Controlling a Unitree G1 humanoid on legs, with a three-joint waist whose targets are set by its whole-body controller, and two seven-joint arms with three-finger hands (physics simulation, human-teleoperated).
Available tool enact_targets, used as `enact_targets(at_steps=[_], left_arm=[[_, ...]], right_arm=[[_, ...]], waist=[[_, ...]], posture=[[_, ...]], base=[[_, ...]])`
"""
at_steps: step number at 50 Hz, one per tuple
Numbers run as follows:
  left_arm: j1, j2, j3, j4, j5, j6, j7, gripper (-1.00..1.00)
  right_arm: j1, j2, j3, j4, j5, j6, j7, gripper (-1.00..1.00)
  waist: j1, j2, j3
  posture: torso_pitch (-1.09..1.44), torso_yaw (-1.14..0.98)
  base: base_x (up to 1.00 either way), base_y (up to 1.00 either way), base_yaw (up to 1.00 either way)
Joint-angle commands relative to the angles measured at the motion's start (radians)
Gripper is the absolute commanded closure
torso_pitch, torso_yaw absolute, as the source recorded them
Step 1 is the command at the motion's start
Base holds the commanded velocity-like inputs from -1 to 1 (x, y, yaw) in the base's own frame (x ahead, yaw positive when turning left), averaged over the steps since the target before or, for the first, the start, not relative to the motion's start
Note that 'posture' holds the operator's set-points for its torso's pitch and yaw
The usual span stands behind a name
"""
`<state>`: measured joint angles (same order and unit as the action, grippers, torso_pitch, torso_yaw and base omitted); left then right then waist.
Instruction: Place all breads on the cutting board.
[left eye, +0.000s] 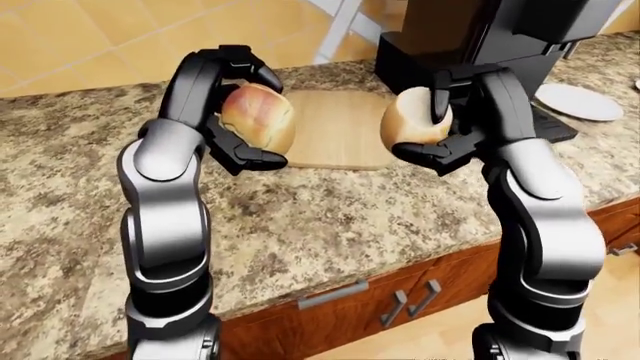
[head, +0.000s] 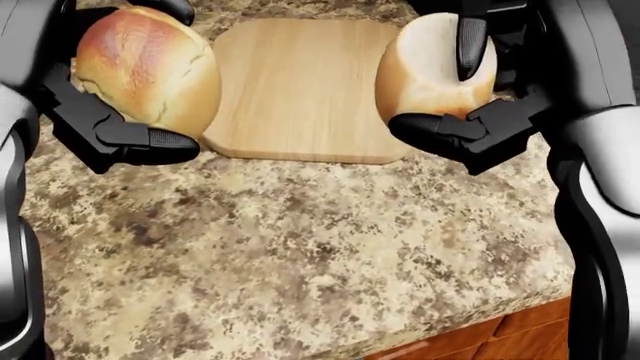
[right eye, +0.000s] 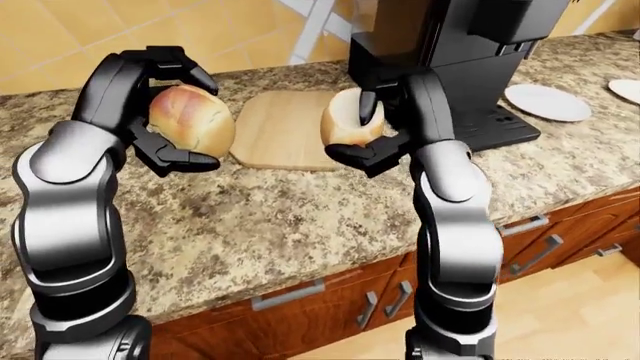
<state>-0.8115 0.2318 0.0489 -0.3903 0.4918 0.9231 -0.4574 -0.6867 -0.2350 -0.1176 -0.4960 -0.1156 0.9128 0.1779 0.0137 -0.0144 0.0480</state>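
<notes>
The left hand (head: 110, 112) squeezes a brown bread roll (head: 150, 67) and the right hand (head: 470, 97) squeezes a pale bread roll (head: 425, 71), with the bare wooden cutting board (head: 300, 90) lying between both sets of fingers, below the rolls.

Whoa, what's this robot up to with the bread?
It is holding two bread rolls above a kitchen counter, one in each hand. The left hand grips a browner roll and the right hand grips a paler roll. A wooden cutting board lies on the counter between them, with nothing on it yet. Both rolls are near the board's edges, so neither has been set down.
</notes>
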Motion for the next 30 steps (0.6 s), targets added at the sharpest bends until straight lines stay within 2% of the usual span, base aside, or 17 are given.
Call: enact_targets(at_steps=[1,8,11,15,24,30], left_arm=[[-0.038,0.006,0.01,-0.029,0.007,-0.024,0.004,1.0],[-0.042,0.011,0.012,-0.045,0.011,-0.01,-0.008,1.0],[-0.047,0.016,0.017,-0.045,0.009,-0.008,-0.012,1.0],[-0.051,0.019,0.019,-0.044,0.005,-0.008,-0.014,1.0],[-0.05,0.026,0.02,-0.049,0.001,-0.004,-0.014,1.0],[-0.046,0.027,0.02,-0.061,0.005,0.005,-0.019,1.0]], right_arm=[[-0.049,-0.005,0.003,-0.007,-0.006,-0.028,-0.013,1.0],[-0.196,0.025,0.034,0.2,-0.034,-0.08,-0.067,1.0],[-0.291,0.037,0.059,0.379,-0.067,-0.124,-0.109,1.0],[-0.379,0.057,0.064,0.593,-0.091,-0.227,-0.149,1.0],[-0.513,0.073,0.065,0.923,-0.119,-0.396,-0.253,1.0],[-0.557,0.098,0.073,1.078,-0.134,-0.473,-0.323,1.0]], waist=[[-0.001,0.0,-0.025],[-0.005,0.008,-0.028],[-0.005,0.01,-0.028],[-0.008,0.013,-0.029],[-0.005,0.017,-0.03],[-0.005,0.019,-0.03]], posture=[[0.0,0.0],[0.0,0.0],[0.0,0.0],[0.0,0.0],[0.0,0.0],[0.0,0.0]], base=[[0.0,0.0,0.0],[0.0,0.0,0.0],[0.0,0.0,0.0],[0.0,0.0,0.0],[0.0,0.0,0.0],[0.0,0.0,0.0]])
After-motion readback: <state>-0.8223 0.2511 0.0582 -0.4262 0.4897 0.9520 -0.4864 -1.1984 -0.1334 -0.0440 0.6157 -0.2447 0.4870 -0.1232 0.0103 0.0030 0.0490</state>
